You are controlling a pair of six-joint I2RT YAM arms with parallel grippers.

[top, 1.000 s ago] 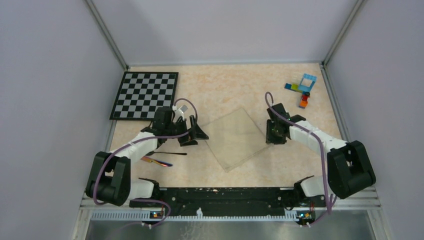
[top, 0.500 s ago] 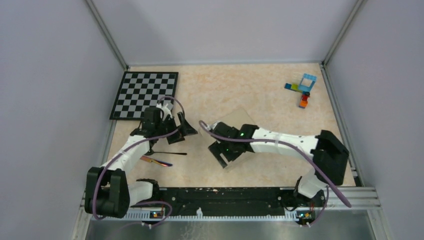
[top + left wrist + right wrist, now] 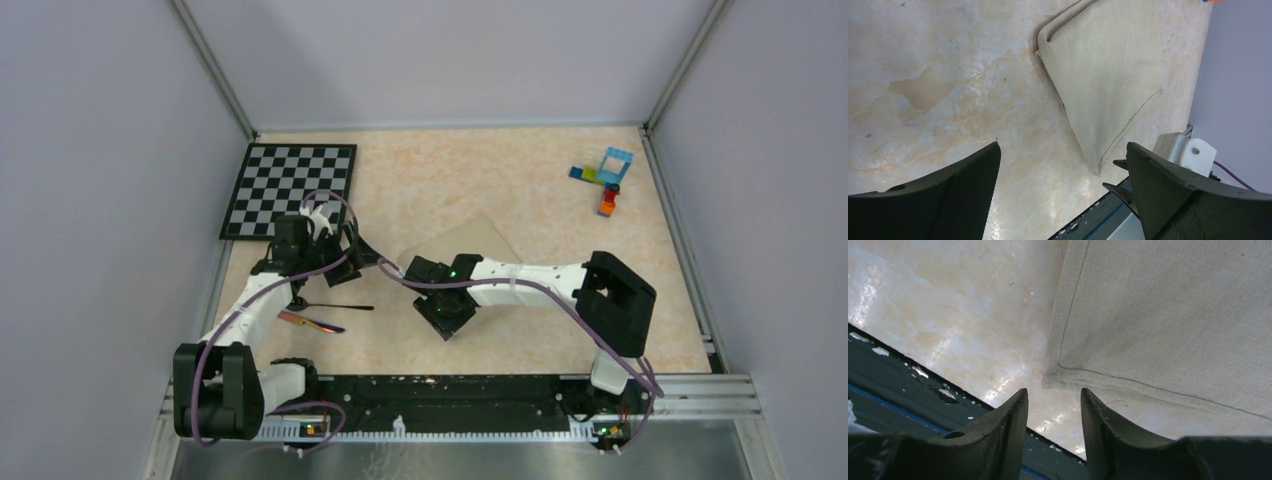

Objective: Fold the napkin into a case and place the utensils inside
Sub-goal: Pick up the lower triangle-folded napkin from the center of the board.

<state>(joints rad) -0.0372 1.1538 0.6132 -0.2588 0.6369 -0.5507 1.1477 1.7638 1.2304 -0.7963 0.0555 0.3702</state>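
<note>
The cream napkin lies folded over in the middle of the table, its doubled edge and corner seen in the left wrist view. My right arm reaches across it, and my right gripper hovers at the napkin's near corner. Its jaws are open a little, with nothing between them. Left of the napkin, my left gripper stands wide open over bare table. The utensils lie near the left arm: a slim black one and a rainbow-tinted one.
A black-and-white chequered board lies at the back left. Small coloured toy bricks sit at the back right. The dark front rail runs close to the napkin's near corner. Grey walls close in both sides.
My right arm swung from the napkin's right corner across to the left. Its jaws opened wide, then narrowed. My left gripper drew back to the left.
</note>
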